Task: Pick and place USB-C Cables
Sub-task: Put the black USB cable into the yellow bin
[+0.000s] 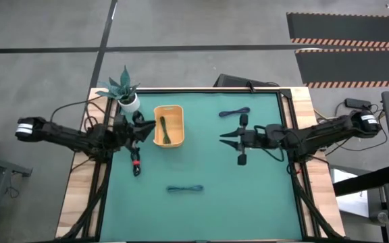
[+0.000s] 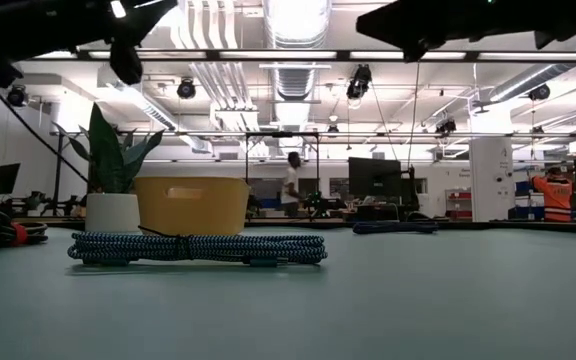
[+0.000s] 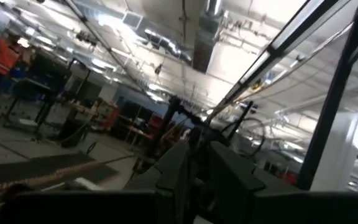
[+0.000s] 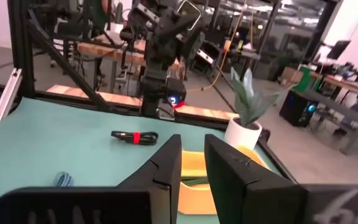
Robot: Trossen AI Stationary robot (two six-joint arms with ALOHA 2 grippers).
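Note:
The yellow tray (image 1: 175, 115) stands at the far left of the green mat, and the dark green cable (image 1: 163, 130) lies inside it. The blue-purple cable (image 1: 234, 112) lies at the far right of the mat. The teal-blue cable (image 1: 184, 188) lies near the front edge. The black cable with red (image 1: 136, 162) lies left of centre. My left gripper (image 1: 151, 125) hovers at the tray's left rim, tipped upward, part open and empty. My right gripper (image 1: 223, 138) hovers over the mat's middle right, pointing at the tray (image 4: 194, 167), slightly open and empty.
A potted plant (image 1: 124, 91) in a white pot stands just left of the tray at the far edge. The mat is bounded by a black frame and wooden borders (image 1: 80, 182). In the low view the teal-blue cable (image 2: 198, 247) lies closest, with the tray (image 2: 190, 205) behind it.

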